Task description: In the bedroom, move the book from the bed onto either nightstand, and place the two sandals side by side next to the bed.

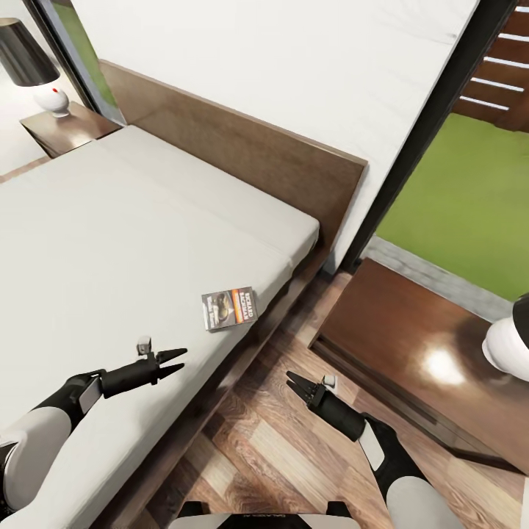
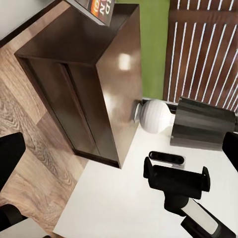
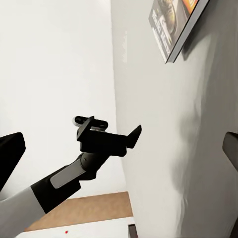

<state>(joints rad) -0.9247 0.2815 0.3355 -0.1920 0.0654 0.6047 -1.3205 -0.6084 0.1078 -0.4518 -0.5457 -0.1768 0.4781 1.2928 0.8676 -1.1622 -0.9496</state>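
Note:
The book (image 1: 229, 308) lies flat on the pale mattress of the bed (image 1: 110, 242), close to its edge on the nightstand side. My left gripper (image 1: 182, 358) hovers open over the mattress, a short way from the book and empty. My right gripper (image 1: 290, 380) is open and empty above the wood floor between the bed and the near nightstand (image 1: 397, 330). In the right wrist view the book (image 3: 176, 25) sits on the mattress nearer than the left gripper (image 3: 134, 135). The left wrist view catches a corner of the book (image 2: 96, 7) and the nightstand (image 2: 106, 74). The sandals are out of view.
A white lamp base (image 1: 507, 345) stands on the near nightstand. A second nightstand (image 1: 66, 128) with a black-shaded lamp (image 1: 29, 59) sits beyond the bed's far side. The wooden headboard (image 1: 250, 154) backs on a white wall; a black-framed window (image 1: 470, 198) shows lawn.

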